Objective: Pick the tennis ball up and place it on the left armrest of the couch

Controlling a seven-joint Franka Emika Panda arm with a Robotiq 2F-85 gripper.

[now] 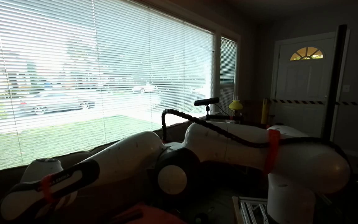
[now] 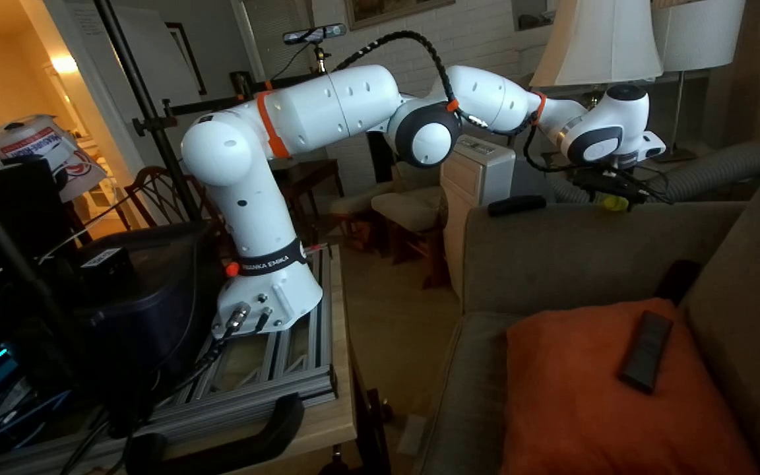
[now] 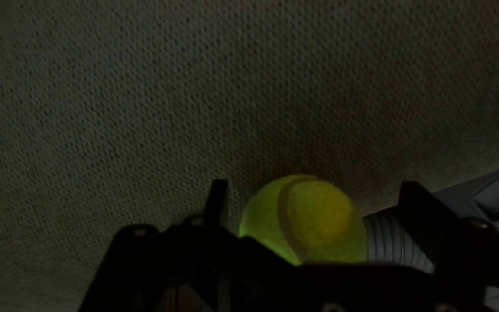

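The yellow-green tennis ball (image 3: 306, 221) rests on the woven fabric of the left armrest (image 3: 145, 130), near its outer edge. My gripper (image 3: 314, 183) straddles it with open jaws. Fabric shows between the ball and one finger, and a grey hose shows through the gap on the far side, so neither fingertip touches it. In an exterior view the ball (image 2: 614, 202) peeks out beneath the dark gripper on top of the armrest (image 2: 571, 264), at the far end of the brown couch (image 2: 479, 369). The ball's lower part is hidden behind the gripper body in the wrist view.
A black object (image 2: 517, 205) lies on the armrest's front end. On the seat, an orange pillow (image 2: 565, 376) carries a dark remote (image 2: 646, 349). Behind the armrest run a grey ribbed hose (image 2: 723, 173) and a lamp (image 2: 598, 43). The couch back (image 2: 756, 297) rises beside it.
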